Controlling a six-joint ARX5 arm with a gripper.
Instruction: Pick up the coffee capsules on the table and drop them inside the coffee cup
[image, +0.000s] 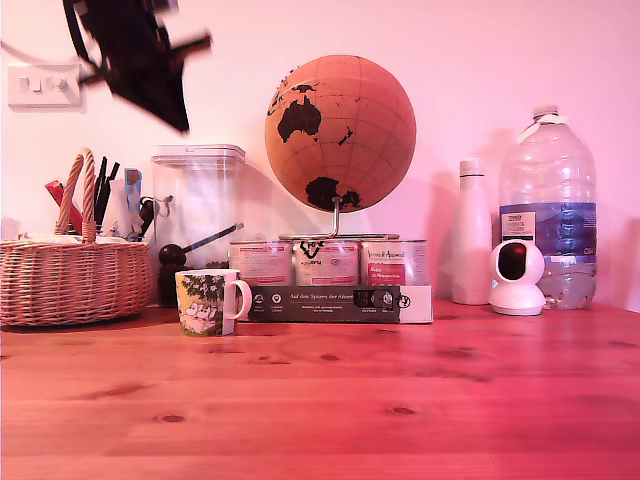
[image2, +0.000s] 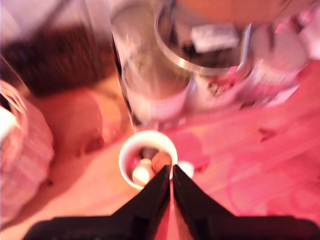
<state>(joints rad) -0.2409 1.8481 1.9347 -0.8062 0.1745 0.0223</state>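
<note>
STEP: retreat after drop | TOOL (image2: 171, 175): tips pressed together, empty | coffee cup (image: 208, 302): coffee capsules (image2: 150, 167) inside | ADVICE: lift clear without nudging the cup; bench (image: 400, 400) shows no loose capsules.

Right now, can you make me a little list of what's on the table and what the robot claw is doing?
coffee cup: upright on the wooden table, handle toward the exterior view's right
coffee capsules: inside the cup, seen from the wrist view; blurry, count unclear
gripper: above the cup, fingertips nearly together, nothing held
arm: high up, blurred
basket: exterior view's left of the cup
globe: behind, over three tins
</note>
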